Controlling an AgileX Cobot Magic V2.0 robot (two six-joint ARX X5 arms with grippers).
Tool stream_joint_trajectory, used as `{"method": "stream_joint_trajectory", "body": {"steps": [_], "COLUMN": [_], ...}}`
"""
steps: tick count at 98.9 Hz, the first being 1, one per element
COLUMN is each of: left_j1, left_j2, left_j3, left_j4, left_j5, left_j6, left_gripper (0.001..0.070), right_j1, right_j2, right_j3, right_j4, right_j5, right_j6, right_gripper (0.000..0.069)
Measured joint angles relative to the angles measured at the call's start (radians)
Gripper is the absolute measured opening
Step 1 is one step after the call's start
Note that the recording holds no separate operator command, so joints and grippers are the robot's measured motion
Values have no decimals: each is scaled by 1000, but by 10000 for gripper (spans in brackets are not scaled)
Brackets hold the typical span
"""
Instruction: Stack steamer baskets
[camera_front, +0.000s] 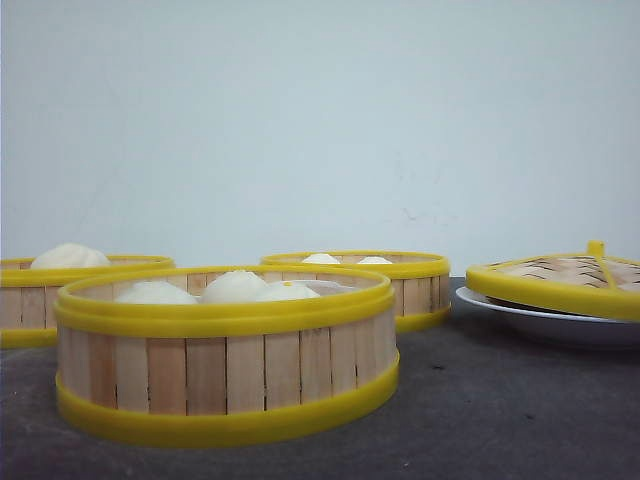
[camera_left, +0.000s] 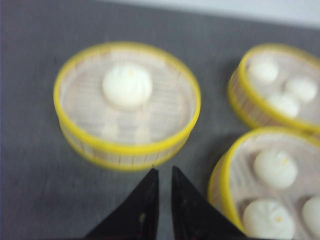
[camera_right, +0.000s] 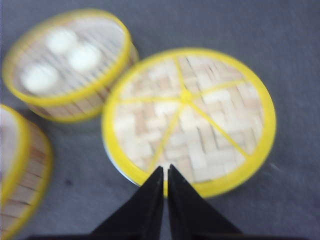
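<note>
1. The table (camera_front: 520, 420) bears three steamer baskets (camera_front: 225, 350), set apart and unstacked, each easy to reach.
2. The lid (camera_right: 189, 120) rests on a white plate (camera_front: 540, 322), likely kept aside for last.
3. Baskets: pale slats, yellow rims, white buns (camera_left: 127, 85) inside.
4. Left gripper (camera_left: 165, 172) and right gripper (camera_right: 165, 170) hover empty, jaws nearly closed.
</note>
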Motion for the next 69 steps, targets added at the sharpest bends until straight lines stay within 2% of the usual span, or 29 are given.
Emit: {"method": "stream_joint_trajectory", "body": {"steps": [15, 34, 37, 47, 55, 62, 69], "left_j1": [0, 0, 0, 0, 0, 0, 0], "left_j2": [56, 80, 80, 80, 80, 80, 80], "left_j3": [0, 0, 0, 0, 0, 0, 0], "left_j4": [-31, -36, -36, -36, -35, -34, -32], "left_j5": [0, 0, 0, 0, 0, 0, 0], "left_j6": [29, 42, 42, 42, 42, 42, 42], "left_gripper": [18, 18, 19, 85, 231, 332, 377], "right_j1": [0, 0, 0, 0, 0, 0, 0], "right_j2": [89, 120, 120, 120, 120, 120, 120], "right_j3": [0, 0, 0, 0, 0, 0, 0], "right_j4": [-14, -15, -14, -14, -14, -14, -5], "right_j5": [27, 28, 29, 36, 36, 36, 36], "right_j6": [-39, -49, -50, -50, -50, -50, -48], "right_gripper": [10, 28, 59, 276, 435, 503, 527]}}
